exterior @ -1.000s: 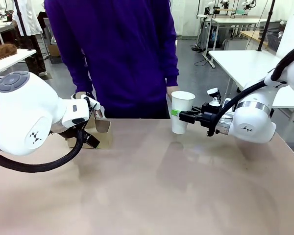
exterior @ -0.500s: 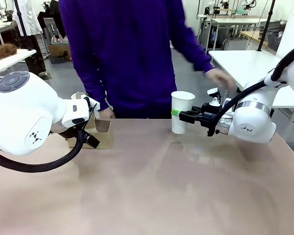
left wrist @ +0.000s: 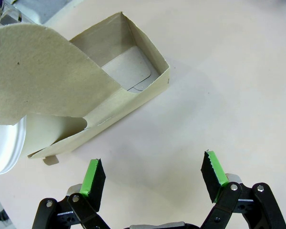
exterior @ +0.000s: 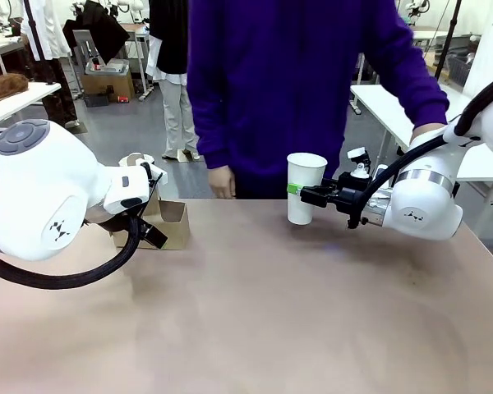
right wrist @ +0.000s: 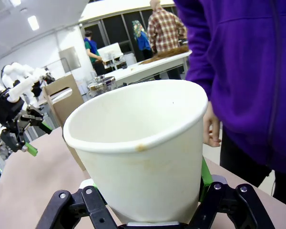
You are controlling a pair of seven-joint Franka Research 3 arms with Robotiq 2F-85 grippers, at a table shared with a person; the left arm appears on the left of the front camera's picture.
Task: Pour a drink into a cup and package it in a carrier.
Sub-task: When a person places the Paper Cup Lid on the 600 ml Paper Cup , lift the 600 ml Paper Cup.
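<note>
The tall white paper cup (exterior: 306, 187) stands upright just above the table's far edge, lidless, and my right gripper (exterior: 302, 195) is shut on its lower half. In the right wrist view the cup (right wrist: 138, 143) looks empty, with a green pad (right wrist: 204, 174) pressed against its side. The brown cardboard carrier (exterior: 169, 226) sits at the far left of the table. My left gripper (left wrist: 152, 172) hovers open just short of the carrier (left wrist: 119, 90), holding nothing. The jug with the drink is out of view.
A person in a purple top (exterior: 304, 74) stands behind the table's far edge, one hand (exterior: 222, 180) hanging near it and the other (exterior: 427, 131) above my right arm. A white round-edged thing (left wrist: 5, 143) sits at the carrier's end. The tan table (exterior: 255, 328) is bare in front.
The person has stepped to the right and lifted an arm over my right arm. Both arms, the cup and the carrier have stayed in place.
</note>
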